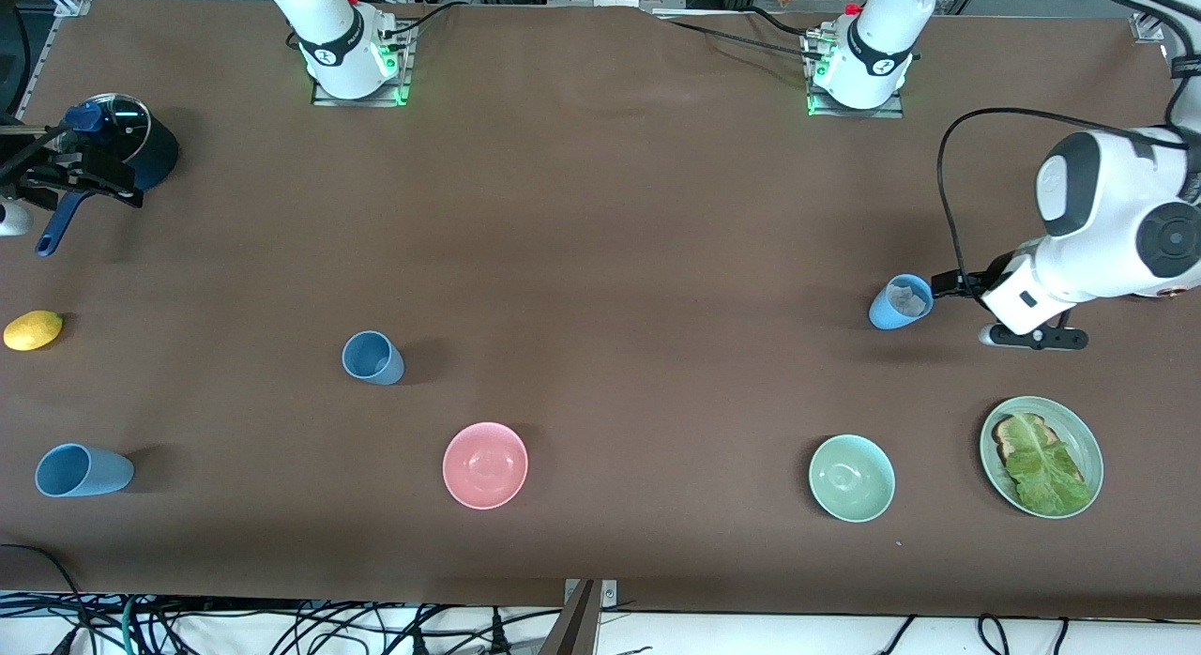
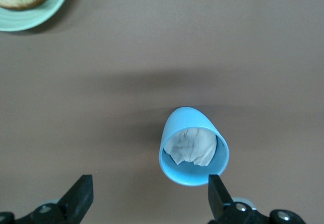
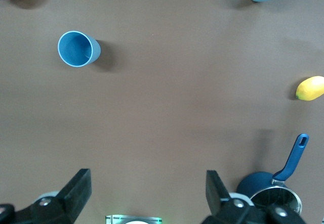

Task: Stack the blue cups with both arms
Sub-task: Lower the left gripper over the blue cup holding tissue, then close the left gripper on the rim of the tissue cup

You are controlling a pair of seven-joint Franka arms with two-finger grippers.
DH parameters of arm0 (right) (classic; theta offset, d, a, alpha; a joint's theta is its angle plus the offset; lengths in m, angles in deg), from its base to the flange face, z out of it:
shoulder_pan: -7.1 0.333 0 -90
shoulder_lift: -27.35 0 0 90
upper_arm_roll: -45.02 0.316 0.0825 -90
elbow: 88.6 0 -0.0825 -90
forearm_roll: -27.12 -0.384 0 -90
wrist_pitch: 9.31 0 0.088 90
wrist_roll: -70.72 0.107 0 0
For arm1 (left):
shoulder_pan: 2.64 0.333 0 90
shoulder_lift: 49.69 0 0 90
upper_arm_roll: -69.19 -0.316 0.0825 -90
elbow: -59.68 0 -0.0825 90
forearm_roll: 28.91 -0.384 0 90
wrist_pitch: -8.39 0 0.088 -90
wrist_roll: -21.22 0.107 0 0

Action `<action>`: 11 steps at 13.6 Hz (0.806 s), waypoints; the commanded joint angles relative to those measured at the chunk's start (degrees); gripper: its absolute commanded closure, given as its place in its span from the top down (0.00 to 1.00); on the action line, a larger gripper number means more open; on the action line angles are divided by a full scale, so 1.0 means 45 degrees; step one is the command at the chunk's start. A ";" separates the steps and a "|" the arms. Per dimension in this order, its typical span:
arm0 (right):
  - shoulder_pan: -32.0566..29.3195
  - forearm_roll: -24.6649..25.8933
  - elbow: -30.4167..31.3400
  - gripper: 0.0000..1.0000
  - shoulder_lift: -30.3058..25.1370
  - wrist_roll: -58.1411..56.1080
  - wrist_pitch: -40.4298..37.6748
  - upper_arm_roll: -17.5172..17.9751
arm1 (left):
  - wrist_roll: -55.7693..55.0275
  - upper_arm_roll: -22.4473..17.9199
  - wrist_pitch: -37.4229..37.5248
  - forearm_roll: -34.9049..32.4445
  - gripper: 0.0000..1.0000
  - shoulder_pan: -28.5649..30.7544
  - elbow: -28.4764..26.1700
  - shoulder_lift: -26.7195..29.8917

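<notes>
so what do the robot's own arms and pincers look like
Two glossy white jointed arms, the left arm with dark grey round joint caps and a black cable looping off it. Each ends in a black two-finger pincer: left pincer, right pincer.

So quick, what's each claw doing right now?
Left gripper: open, empty, beside the sky-blue cup.
Right gripper: open, empty, over the navy pot.
</notes>
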 commanded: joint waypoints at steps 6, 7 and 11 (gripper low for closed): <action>-0.0026 0.0028 -0.0162 1.00 -0.0040 0.0036 -0.0298 0.0053 | 0.0246 0.0019 -0.3761 -0.0219 0.49 0.0124 -0.2768 -0.0033; -0.0026 0.0028 -0.0162 1.00 -0.0040 0.0036 -0.0317 0.0053 | 0.0246 0.0019 -0.3762 -0.0219 0.30 0.0125 -0.2729 -0.0074; -0.0026 0.0028 -0.0162 1.00 -0.0040 0.0036 -0.0317 0.0053 | 0.0207 0.0019 -0.3762 -0.0180 0.00 0.0163 -0.2728 -0.0074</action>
